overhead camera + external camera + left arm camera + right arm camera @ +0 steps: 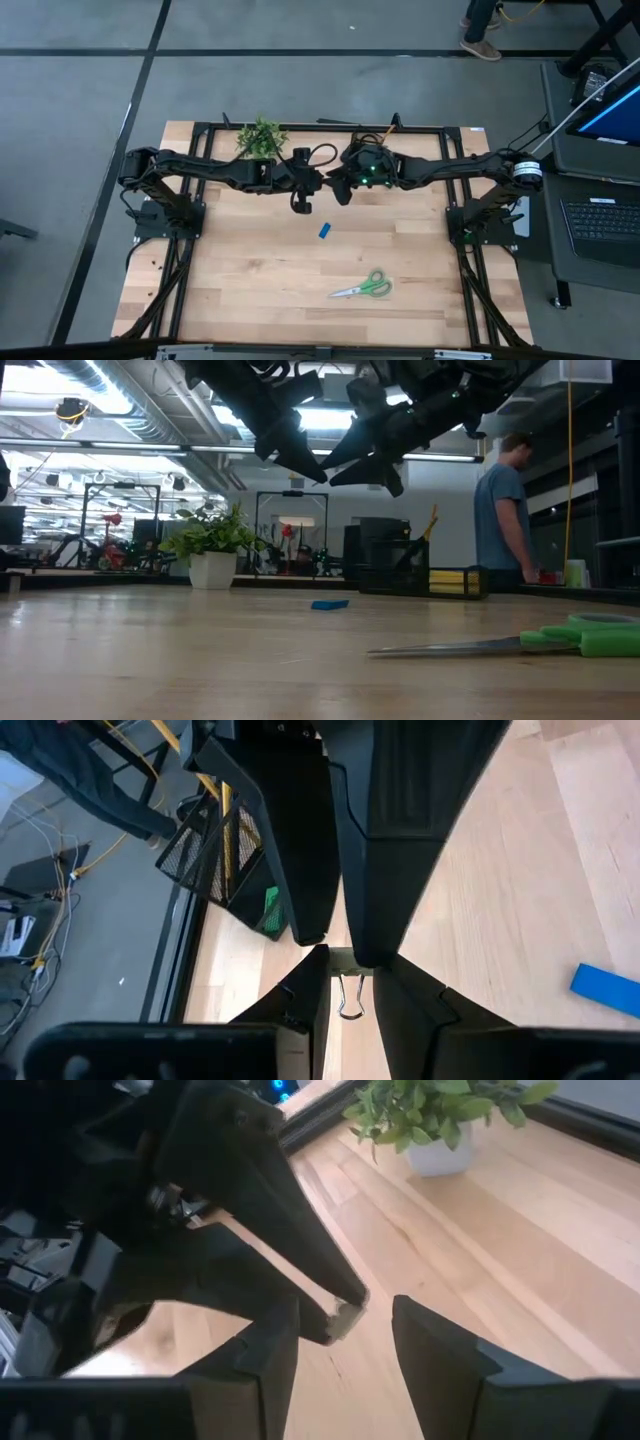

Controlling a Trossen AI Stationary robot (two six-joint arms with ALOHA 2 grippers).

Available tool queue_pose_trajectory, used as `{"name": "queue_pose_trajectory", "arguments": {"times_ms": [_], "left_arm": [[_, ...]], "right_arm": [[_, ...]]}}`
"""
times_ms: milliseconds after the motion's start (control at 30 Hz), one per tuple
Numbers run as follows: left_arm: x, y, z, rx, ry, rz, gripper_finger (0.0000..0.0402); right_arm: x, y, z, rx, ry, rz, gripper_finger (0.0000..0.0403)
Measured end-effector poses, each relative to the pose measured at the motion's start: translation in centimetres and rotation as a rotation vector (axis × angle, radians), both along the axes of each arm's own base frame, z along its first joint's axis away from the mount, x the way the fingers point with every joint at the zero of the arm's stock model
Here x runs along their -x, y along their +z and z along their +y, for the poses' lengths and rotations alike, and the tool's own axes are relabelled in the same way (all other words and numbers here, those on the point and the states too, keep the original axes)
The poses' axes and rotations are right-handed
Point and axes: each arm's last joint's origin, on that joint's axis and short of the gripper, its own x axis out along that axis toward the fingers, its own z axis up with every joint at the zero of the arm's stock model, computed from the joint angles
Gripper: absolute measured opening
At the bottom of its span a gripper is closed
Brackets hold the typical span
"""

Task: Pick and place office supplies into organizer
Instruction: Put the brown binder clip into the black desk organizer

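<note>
Above the table's far middle, my left gripper is shut on a small grey clip with a wire loop. My right gripper faces it, open. Its fingers stand on either side of the clip and do not touch it. In the high view the two grippers meet tip to tip. The black mesh organizer stands at the far edge with pencils and a yellow pad in it. A blue eraser and green-handled scissors lie flat on the wood. My left gripper pinches the clip's grey body between its two fingertips. The wire loop lies back between the fingers. The fingers slant down toward the table's right side. The clip is lifted clear of the table.
A potted plant stands at the far left of the table. A green item sits by the organizer's foot. A person stands in the room beyond the far edge. Bare wood spreads around the scissors.
</note>
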Motion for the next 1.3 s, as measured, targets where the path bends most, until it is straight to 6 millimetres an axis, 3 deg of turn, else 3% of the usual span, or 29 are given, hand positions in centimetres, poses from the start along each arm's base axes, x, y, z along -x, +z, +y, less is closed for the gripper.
{"name": "queue_pose_trajectory", "arguments": {"times_ms": [933, 1300], "left_arm": [[-0.10, 0.06, -0.47, -0.033, -0.003, -0.003, 0.0065], [-0.16, 0.13, -0.47, -0.033, -0.003, -0.012, 0.0065]], "right_arm": [[-0.23, -0.25, -0.07, -0.064, -0.047, -0.019, 0.0162], [-0.25, -0.22, -0.07, -0.074, -0.053, -0.025, 0.0096]]}}
